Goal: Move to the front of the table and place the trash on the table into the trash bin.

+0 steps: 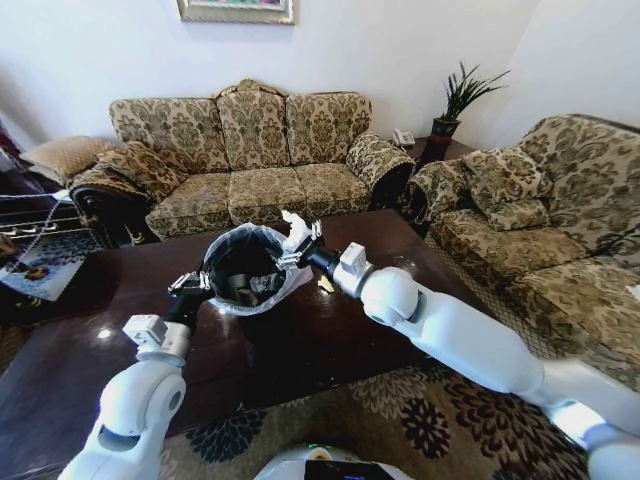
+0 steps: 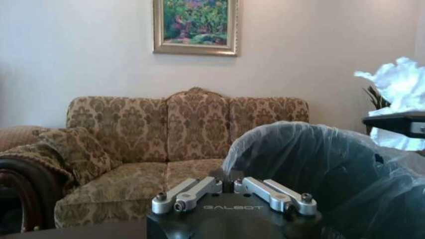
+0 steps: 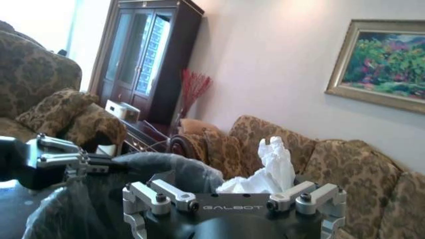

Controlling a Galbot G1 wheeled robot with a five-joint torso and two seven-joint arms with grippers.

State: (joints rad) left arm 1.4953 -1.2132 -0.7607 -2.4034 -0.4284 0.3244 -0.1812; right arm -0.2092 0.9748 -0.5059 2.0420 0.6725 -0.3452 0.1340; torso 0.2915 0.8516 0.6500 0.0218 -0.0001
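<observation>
Head view: right tool (image 1: 298,240) at a crumpled white tissue (image 1: 294,222), at the upper-right rim of the trash bin (image 1: 246,268), frame centre on the tabletop (image 1: 330,345); bin mouth lies just lower-left of the tissue. Left tool (image 1: 190,284) pinches the bin's left rim.

Left wrist: tissue (image 2: 398,84) upper right, above the bag.

Right wrist: tissue (image 3: 272,169) centre, between the open fingers.

You are looking at a home living room. Two sofas in patterned gold-brown upholstery (image 1: 250,150) (image 1: 540,220) stand around a glossy dark wood coffee table (image 1: 330,340), which sits on a floral rug (image 1: 440,420). A framed painting (image 2: 194,26) hangs above the central sofa, a potted plant (image 1: 455,105) fills the corner, and a tall dark cabinet (image 3: 143,55) stands along the wall.
</observation>
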